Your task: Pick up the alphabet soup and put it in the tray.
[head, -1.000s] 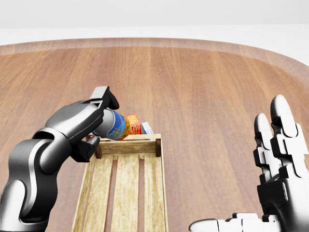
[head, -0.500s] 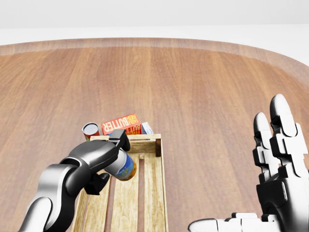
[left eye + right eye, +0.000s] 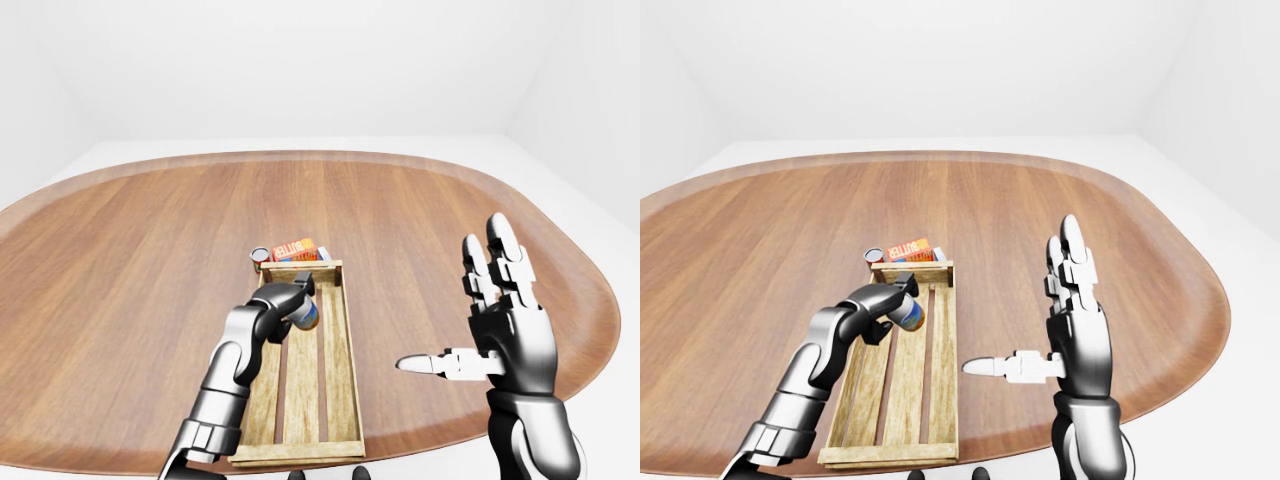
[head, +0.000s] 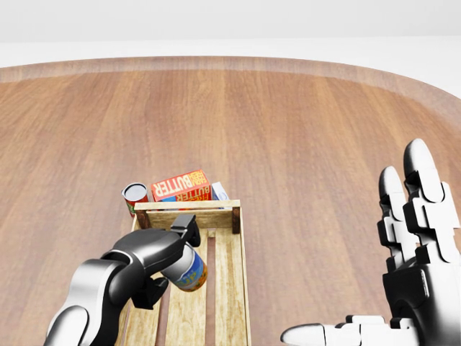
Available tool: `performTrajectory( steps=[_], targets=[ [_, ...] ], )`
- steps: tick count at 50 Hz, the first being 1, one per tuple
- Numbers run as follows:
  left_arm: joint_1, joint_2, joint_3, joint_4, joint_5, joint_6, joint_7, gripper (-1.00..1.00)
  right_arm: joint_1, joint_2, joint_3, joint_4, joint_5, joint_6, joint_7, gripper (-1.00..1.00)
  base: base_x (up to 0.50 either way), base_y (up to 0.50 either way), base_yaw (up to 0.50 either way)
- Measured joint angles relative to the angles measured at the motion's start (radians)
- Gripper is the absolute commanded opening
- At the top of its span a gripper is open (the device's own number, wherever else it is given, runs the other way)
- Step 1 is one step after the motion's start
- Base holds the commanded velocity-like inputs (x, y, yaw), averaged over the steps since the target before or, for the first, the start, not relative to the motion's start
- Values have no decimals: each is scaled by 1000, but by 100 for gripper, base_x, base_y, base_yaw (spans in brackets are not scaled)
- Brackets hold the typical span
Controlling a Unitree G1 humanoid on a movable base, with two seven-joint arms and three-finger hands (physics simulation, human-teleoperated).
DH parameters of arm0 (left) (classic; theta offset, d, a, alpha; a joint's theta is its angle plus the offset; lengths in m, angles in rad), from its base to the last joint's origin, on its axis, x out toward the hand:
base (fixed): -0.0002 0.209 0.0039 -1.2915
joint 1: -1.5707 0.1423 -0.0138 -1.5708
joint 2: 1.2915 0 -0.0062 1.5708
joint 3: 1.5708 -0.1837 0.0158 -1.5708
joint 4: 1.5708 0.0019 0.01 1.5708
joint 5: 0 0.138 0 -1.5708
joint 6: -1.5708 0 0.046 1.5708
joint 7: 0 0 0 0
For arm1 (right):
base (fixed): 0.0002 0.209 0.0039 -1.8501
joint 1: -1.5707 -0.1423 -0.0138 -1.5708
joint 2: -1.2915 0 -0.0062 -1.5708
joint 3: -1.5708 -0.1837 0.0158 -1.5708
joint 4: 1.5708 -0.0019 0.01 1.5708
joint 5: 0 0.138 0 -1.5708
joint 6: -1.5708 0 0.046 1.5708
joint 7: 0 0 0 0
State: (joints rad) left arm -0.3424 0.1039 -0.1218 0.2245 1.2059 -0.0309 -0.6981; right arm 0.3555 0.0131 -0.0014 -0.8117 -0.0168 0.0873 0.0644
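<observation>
At the left of the head view we see the left robot hand (image 4: pixel 169 263) closed around the alphabet soup (image 4: pixel 189 268), a can with a blue and yellow label, held tilted. The can sits over the slats of the tray (image 4: pixel 235 288), a wooden crate lying lengthwise near the bench (image 4: pixel 302 130) edge closest to the robot; whether the can touches the slats we cannot tell. Just past the far end wall of the tray stand a small red can (image 4: pixel 134 194) and a butter box (image 4: pixel 180 185), with part of a pale box (image 4: pixel 219 191) beside it; all three rest on the bench outside the tray. At the right, the right robot hand (image 4: pixel 403 288) is open, fingers extended upward and thumb pointing left, holding nothing and well apart from the tray. We judge the task to be mostly complete: pickup is done and the can is positioned inside the tray outline. Remaining steps, in our judgement, are to lower the can onto the slats, release the fingers and withdraw the arm without tipping it.
</observation>
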Motion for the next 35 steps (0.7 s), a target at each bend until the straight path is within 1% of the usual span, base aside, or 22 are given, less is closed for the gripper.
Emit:
performTrajectory(
  steps=[14,29,35],
  targets=[
    [-5,9,5,-3,12,-12,0,-100,2,1,-1,-9,3,0,-3,99,0,0,0],
    [-8,25,9,18,20,-55,0,-99,3,2,1,-14,2,0,-10,99,0,0,0],
    [-15,24,7,26,22,-56,0,-99,1,2,1,-11,2,0,-11,99,0,0,0]
  ],
)
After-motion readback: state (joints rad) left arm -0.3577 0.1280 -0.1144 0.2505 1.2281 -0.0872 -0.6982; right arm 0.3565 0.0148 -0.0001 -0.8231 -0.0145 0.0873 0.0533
